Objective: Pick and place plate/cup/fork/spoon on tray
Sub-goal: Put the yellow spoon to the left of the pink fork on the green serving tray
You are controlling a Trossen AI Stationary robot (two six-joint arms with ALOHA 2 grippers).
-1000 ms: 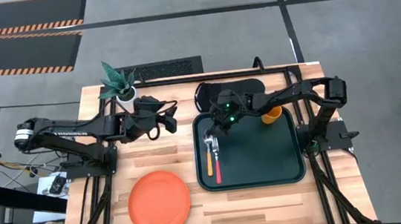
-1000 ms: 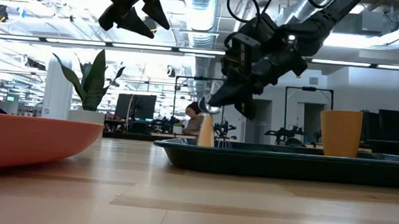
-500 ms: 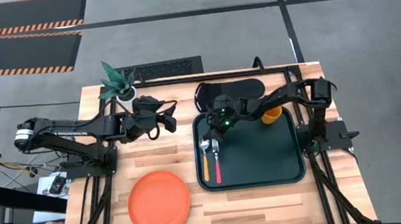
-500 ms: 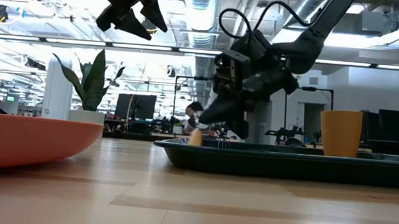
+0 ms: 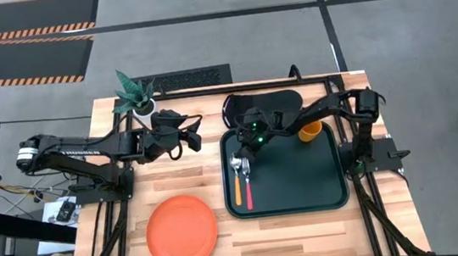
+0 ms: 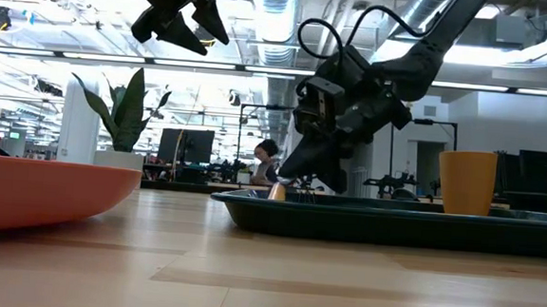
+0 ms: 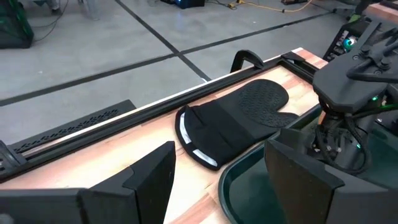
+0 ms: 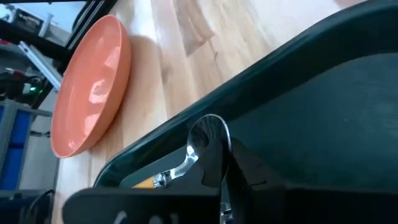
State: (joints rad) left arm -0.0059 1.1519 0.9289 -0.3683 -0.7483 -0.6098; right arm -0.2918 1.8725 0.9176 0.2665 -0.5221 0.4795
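The dark tray (image 5: 303, 180) lies on the table right of centre. The orange cup (image 5: 310, 130) stands at its far right. The red-handled fork (image 5: 248, 196) and the orange-handled spoon (image 5: 237, 187) lie side by side along its left side. My right gripper (image 5: 242, 150) is low over the tray's far left part, shut on the spoon's bowl end. The orange-red plate (image 5: 182, 231) rests on the table, near left of the tray. My left gripper (image 5: 198, 138) hovers open and empty, high beside the tray's far left corner. My right gripper pinches the spoon at its bowl end (image 8: 208, 140) between its fingers (image 8: 239, 171), slanting down from the far right. The silver bowl shows just past the fingertips. The orange handle (image 5: 238, 193) points to the near edge and lies low on the tray floor beside the fork.
A dark oven mitt (image 5: 262, 103) lies just beyond the tray's far rim (image 8: 280, 74). A white plant pot with a green plant (image 5: 136, 95) stands at the far left. Bare wood lies between the plate and the near edge.
My right gripper has gone down and toward the tray's left rim with the spoon. The spoon's handle end has sunk to the tray floor, and the spoon has shifted slightly sideways beside the fork.
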